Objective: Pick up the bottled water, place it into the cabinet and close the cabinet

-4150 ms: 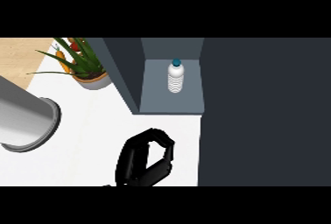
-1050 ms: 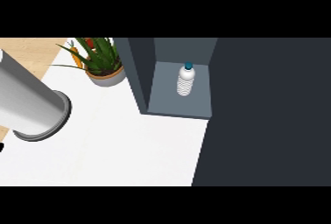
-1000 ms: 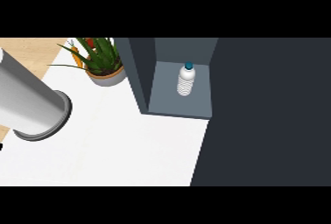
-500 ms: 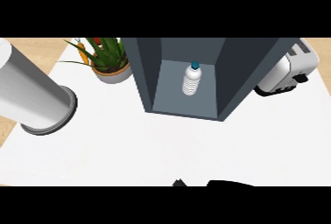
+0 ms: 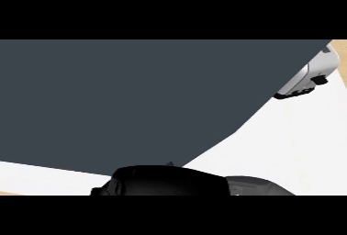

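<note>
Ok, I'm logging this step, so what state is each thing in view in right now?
cabinet door: dark panel across most of the view; whether it is fully shut cannot be told.
bottled water: hidden, not in view.
silver appliance: on the counter at upper right, only partly in view.
hand: at the lower edge below the door; which hand it is, and whether open or shut, cannot be told.
</note>
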